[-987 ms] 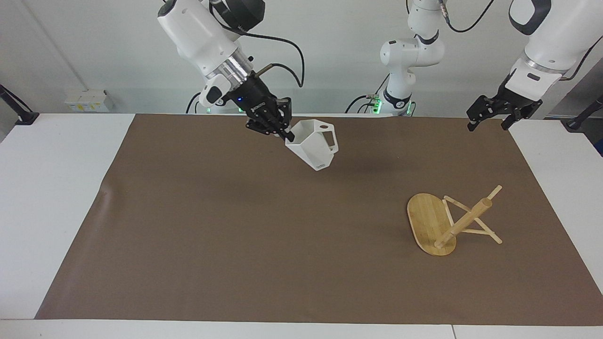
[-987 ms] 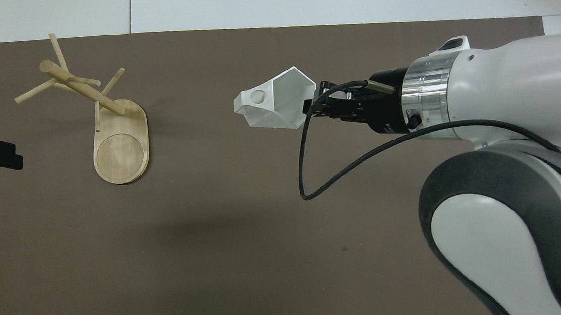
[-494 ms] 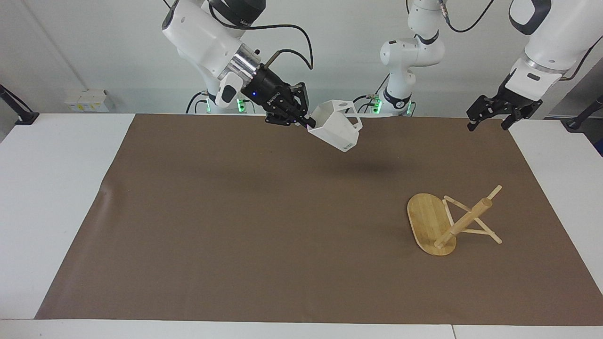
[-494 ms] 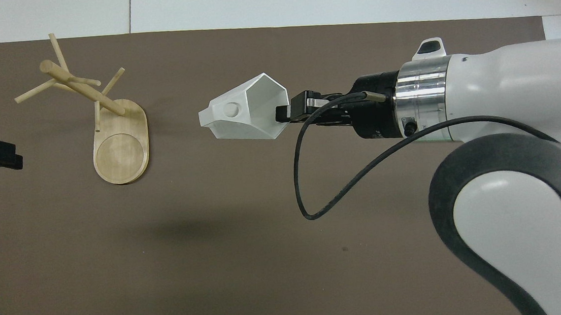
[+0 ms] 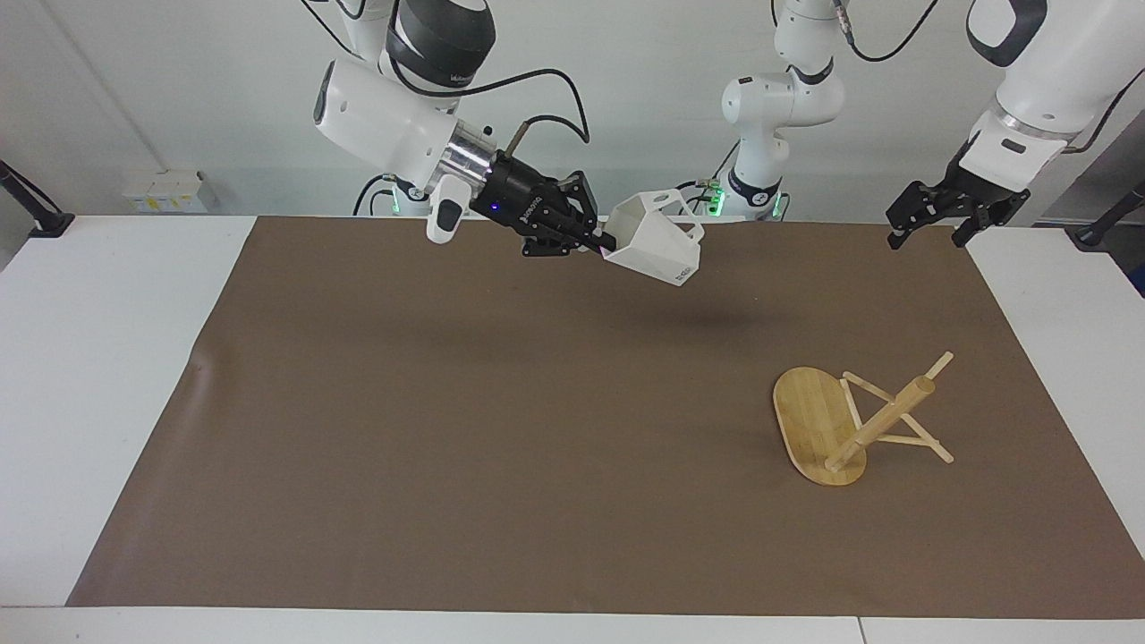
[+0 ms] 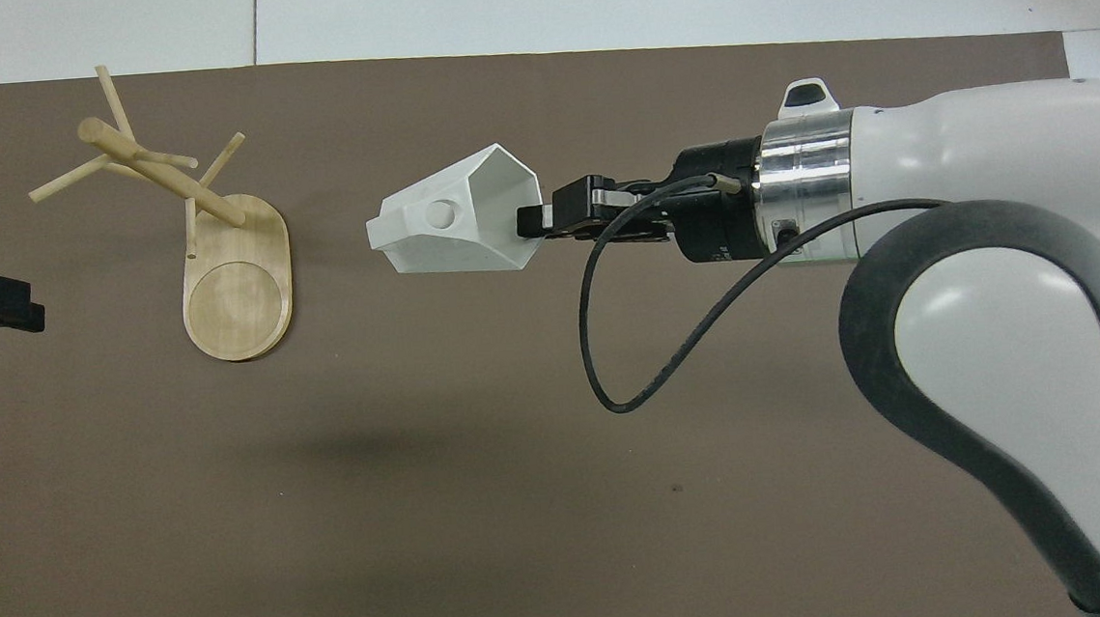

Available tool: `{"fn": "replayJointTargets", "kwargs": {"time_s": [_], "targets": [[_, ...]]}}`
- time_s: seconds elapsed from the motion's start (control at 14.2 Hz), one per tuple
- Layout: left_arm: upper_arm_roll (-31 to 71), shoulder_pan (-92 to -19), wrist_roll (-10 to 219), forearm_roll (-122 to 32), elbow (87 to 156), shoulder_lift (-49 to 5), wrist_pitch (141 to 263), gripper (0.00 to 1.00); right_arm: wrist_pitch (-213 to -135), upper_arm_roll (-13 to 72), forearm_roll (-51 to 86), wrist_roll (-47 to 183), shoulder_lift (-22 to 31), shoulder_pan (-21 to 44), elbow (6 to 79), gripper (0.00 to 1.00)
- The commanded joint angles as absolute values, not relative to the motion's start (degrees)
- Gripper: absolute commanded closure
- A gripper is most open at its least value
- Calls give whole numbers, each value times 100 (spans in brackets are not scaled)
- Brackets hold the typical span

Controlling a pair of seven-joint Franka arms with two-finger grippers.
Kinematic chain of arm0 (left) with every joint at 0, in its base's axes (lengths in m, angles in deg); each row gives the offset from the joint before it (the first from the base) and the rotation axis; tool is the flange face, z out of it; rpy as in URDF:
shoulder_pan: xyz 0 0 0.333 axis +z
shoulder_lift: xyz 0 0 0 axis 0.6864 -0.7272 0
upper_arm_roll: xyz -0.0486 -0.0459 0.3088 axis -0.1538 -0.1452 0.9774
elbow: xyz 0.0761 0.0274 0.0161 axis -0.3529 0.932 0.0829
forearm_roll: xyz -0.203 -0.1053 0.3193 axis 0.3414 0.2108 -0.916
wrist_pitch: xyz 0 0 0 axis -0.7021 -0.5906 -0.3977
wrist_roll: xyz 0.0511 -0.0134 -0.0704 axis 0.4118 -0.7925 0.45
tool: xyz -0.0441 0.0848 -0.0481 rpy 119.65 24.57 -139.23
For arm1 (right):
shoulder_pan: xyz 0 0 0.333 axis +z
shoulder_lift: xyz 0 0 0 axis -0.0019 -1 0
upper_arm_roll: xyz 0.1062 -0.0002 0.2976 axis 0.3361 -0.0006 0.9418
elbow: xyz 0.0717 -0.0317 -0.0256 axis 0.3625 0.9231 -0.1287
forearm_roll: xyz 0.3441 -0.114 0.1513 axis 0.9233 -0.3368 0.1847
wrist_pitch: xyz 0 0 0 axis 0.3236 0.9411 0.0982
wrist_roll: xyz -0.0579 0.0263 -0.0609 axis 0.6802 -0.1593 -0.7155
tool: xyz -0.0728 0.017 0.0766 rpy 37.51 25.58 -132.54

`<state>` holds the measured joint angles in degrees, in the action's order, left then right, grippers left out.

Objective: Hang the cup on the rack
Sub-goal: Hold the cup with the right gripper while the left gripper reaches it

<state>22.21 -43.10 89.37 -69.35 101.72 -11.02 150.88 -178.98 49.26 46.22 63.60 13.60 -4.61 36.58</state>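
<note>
My right gripper (image 5: 606,241) is shut on the rim of the white faceted cup (image 5: 657,243) and holds it up in the air over the brown mat. The cup lies tipped on its side, its handle with the round hole on top and its base toward the left arm's end. In the overhead view the cup (image 6: 452,223) and right gripper (image 6: 530,223) are well apart from the bamboo rack (image 6: 238,272). The rack (image 5: 818,429) stands on its oval base toward the left arm's end, pegs bare. My left gripper (image 5: 926,224) waits open above the mat's corner.
The brown mat (image 5: 447,402) covers most of the white table (image 5: 107,358). A third robot arm (image 5: 774,107) stands by the wall between my two arms. A black cable (image 6: 630,342) loops from the right wrist.
My right gripper has carried the cup toward the left arm's end and higher, tipping it further onto its side. The left arm and the rack have not moved.
</note>
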Motion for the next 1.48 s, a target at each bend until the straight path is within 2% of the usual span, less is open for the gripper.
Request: {"fn": "replayJointTargets", "kwargs": {"time_s": [0.0,0.28,0.99,1.2,1.41], "targets": [[2290,-4370,8879,-6933,10291,-1010,15144,0,-17962,5073,5037,6545,1270,-517,3654,100],[2290,-4370,8879,-6942,10291,-1010,15135,0,-18515,5389,5055,6536,1051,-517,3636,100],[2273,-4361,8817,-6933,10334,-1010,15311,0,-18771,5556,5046,6448,989,-481,3610,100],[2237,-4387,7925,-6907,10343,-1019,15468,0,-18885,5636,5046,6360,953,-473,3592,100],[2202,-4414,7263,-6619,10361,-1011,15504,0,-19332,5880,5029,6140,866,-438,3566,100]]}}
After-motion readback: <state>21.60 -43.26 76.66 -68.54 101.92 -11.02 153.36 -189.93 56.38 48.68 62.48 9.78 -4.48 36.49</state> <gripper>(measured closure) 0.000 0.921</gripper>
